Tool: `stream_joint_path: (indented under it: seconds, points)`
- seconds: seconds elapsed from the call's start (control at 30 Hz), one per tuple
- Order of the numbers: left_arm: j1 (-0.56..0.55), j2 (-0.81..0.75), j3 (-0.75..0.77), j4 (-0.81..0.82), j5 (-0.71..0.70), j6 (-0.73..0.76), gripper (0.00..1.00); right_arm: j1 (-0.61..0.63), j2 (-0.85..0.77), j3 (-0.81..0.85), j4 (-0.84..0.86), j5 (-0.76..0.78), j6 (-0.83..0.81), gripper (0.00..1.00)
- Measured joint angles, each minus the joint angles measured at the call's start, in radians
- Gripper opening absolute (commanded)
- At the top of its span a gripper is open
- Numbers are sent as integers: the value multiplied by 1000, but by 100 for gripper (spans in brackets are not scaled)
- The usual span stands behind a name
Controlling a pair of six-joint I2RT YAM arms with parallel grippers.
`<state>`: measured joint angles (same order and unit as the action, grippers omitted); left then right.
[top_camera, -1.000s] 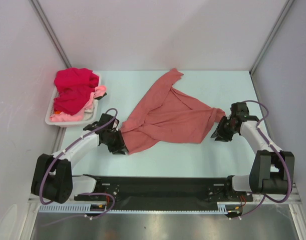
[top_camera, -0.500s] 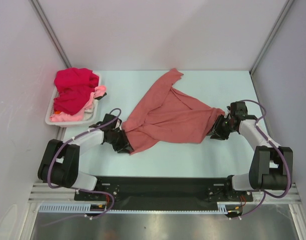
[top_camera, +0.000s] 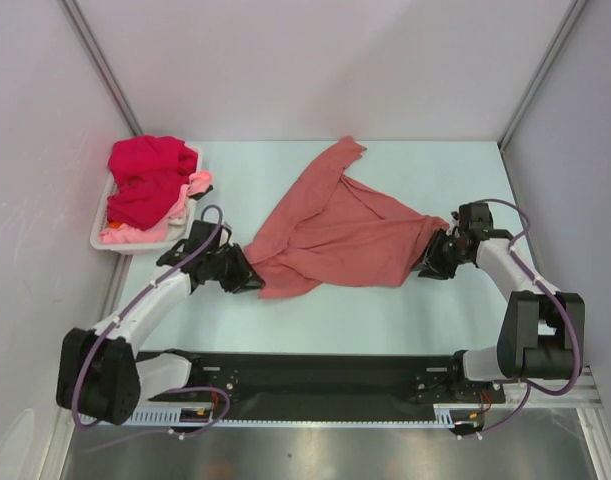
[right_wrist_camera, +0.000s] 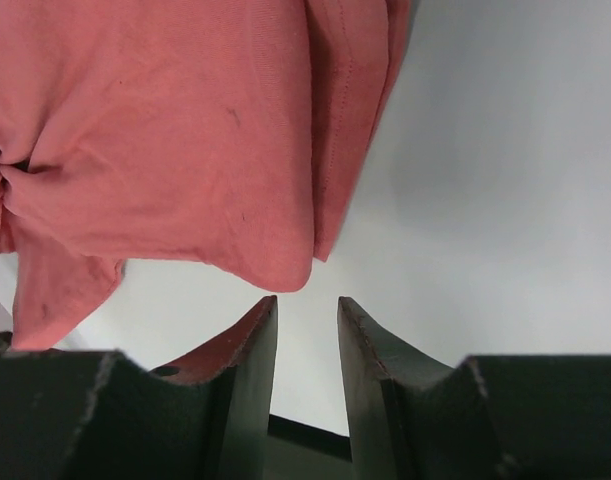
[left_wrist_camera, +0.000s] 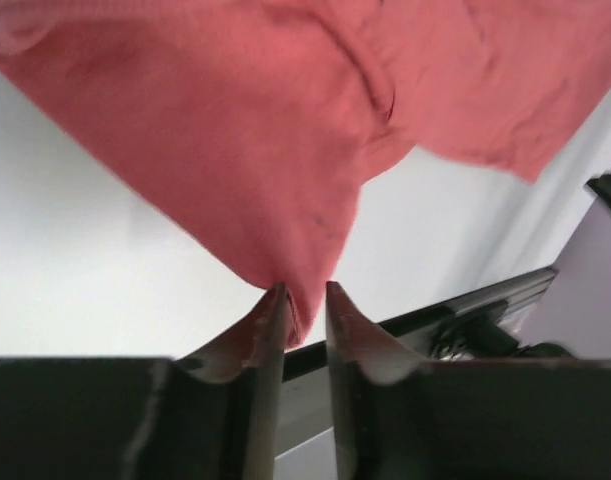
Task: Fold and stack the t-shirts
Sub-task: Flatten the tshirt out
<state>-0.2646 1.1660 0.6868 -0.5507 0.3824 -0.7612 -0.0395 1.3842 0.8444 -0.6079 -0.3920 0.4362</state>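
**Left hand pinches a corner of the salmon shirt; right hand open beside the other end**

The salmon-red t-shirt (top_camera: 330, 235) lies spread and rumpled across the middle of the desk (top_camera: 385, 310). One narrow end reaches toward the far edge, and the broad body is stretched between the two arms.

The left hand (left_wrist_camera: 303, 295) sits low at the shirt's near-left corner. Its jaws are drawn almost together, and a point of the red cloth is caught between their tips. From that pinch the fabric fans out and away from the hand.

The right hand (right_wrist_camera: 307, 302) is at the shirt's right end, close to the desk. Its jaws stand partly apart with bare desk showing in the gap. A rounded fold of the shirt's edge lies just beyond the tips, not between them, so this hand grips nothing.

At the far left of the desk stands a white basket (top_camera: 97, 232). The crimson t-shirt (top_camera: 145, 175) is heaped in it, bulging above the rim. The light pink t-shirt (top_camera: 198, 183) is bunched under and beside the crimson one, with part of it spilling over the basket's right side.
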Motion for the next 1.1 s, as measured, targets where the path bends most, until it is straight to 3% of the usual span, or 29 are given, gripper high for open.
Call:
stream_joint_path:
  seconds: [0.13,0.2,0.27,0.5,0.7,1.1]
  points:
    - [7,195,111,-7,-16,16,37,11,1,3,-2,0,1,38]
    - [9,295,137,-14,-48,42,48,16,4,15,-9,-1,1,38]
    - [12,292,135,-70,-92,58,54,19,4,27,-9,0,1,38]
    - [14,51,88,-104,-102,55,52,27,4,35,-3,0,9,38]
    - [8,114,-35,-91,-53,33,47,27,4,32,-1,5,17,42]
    - [-121,204,-34,-100,-97,-74,45,35,-12,32,-36,56,14,46]
